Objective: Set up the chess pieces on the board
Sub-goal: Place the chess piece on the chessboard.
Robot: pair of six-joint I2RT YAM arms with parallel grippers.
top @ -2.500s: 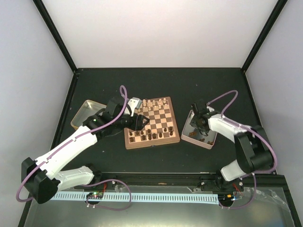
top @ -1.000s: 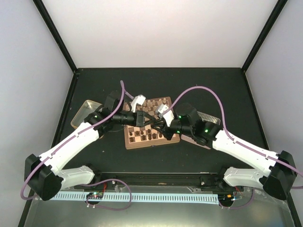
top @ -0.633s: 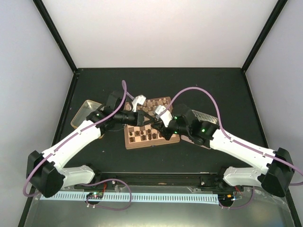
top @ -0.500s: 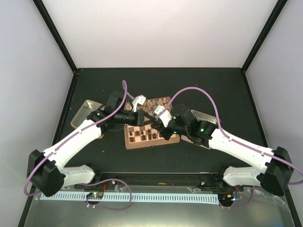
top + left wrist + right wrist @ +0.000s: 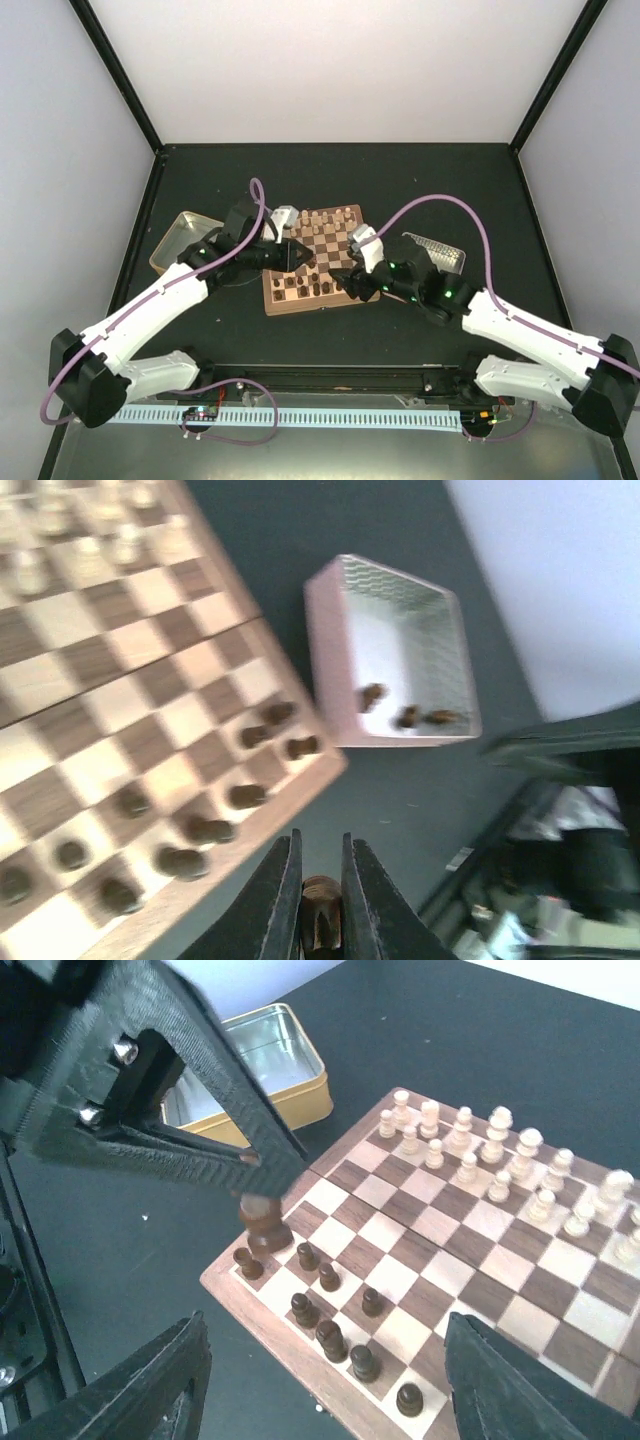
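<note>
A: So, left end effector (image 5: 318, 865)?
B: Pinched shut on a dark chessman (image 5: 320, 920), gripped upright between both fingers, hanging over the near left corner of the board (image 5: 440, 1260) (well clear of the squares).
A: And the right end effector (image 5: 325, 1360)?
B: Spread wide, gripping nothing, hovering by the board's near edge, close to the left one.
A: Board itself?
B: Flat on the dark counter (image 5: 420, 180), roughly midway between both arms, brown border all round.
A: And the cream chessmen (image 5: 470, 1150)?
B: Lined up in two rows along the far side, all upright.
A: And the dark chessmen (image 5: 325, 1325) already on squares?
B: Standing in two loose rows along the near side, not every square filled.
A: Anything off the board?
B: Three more dark pieces (image 5: 405, 717) sitting in the pink tray (image 5: 328, 670), near the board's right edge. Also a yellow-rimmed tin (image 5: 295, 1095) out to the left, open side up, apart from the board.
</note>
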